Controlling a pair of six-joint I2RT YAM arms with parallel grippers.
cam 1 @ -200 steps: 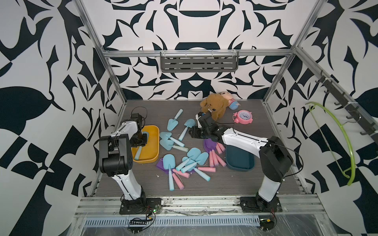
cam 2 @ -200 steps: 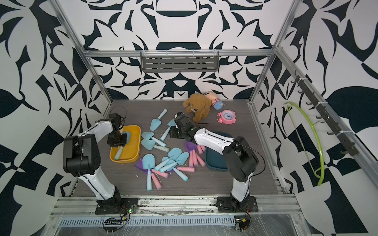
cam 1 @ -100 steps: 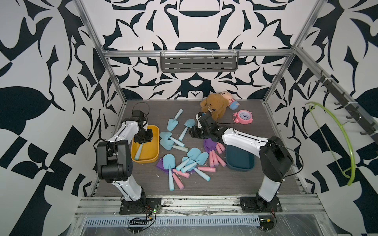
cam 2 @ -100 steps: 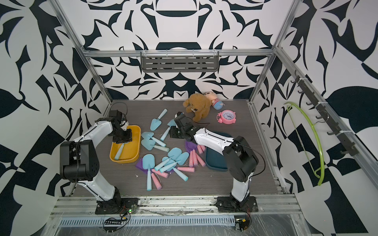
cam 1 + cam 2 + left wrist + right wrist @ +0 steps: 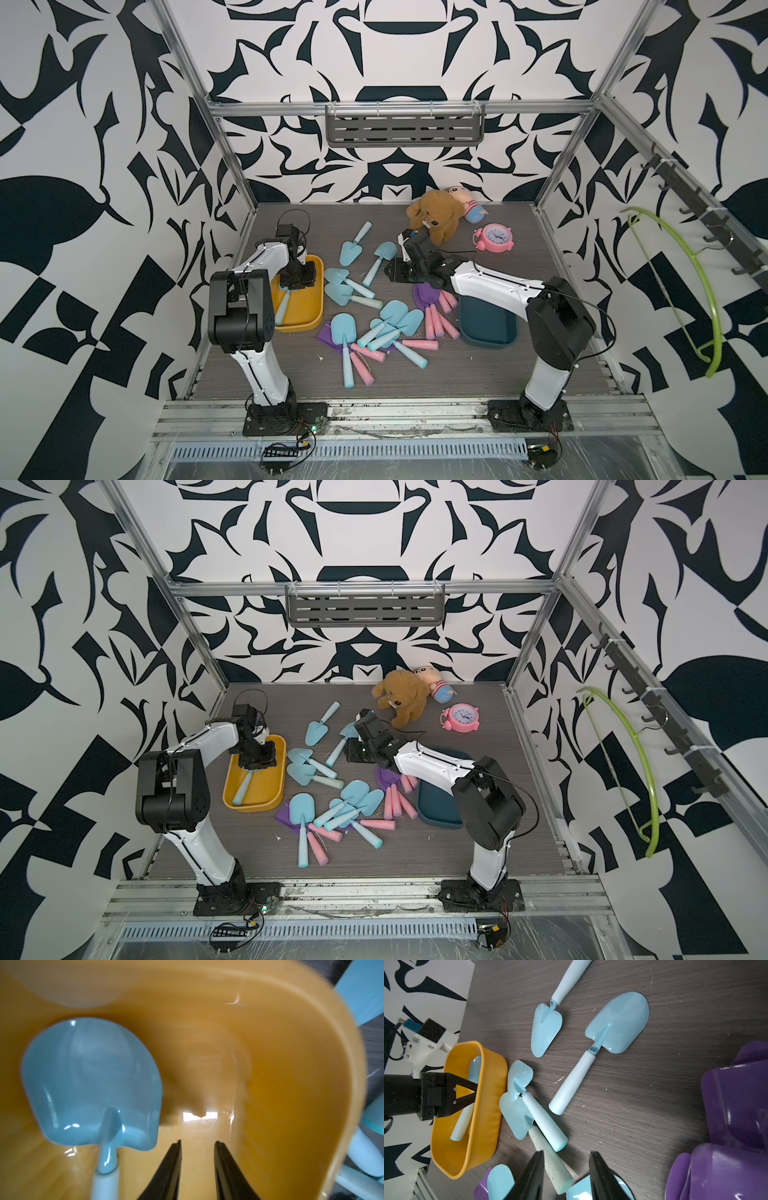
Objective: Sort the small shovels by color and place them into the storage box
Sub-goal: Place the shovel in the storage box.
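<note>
Inside the yellow storage box (image 5: 291, 1064) one light blue shovel (image 5: 89, 1080) lies flat on the floor. The left end effector (image 5: 197, 1142) hangs just beside it with jaws spread and empty. That placement suggests yellow is the bin for blue. Between the two boxes, the other blue shovels (image 5: 395, 318) and the purple shovels (image 5: 428, 295) with pink handles lie tangled on the desk (image 5: 457, 374). Some of the purple ones crowd against the dark teal box (image 5: 486, 332), likely their destination, and nothing shows in its visible part. The right end effector (image 5: 566, 1155) hovers low with jaws parted, and a pale handle (image 5: 552, 1163) shows between them unclamped, so it is probably lining up the next blue pick.
</note>
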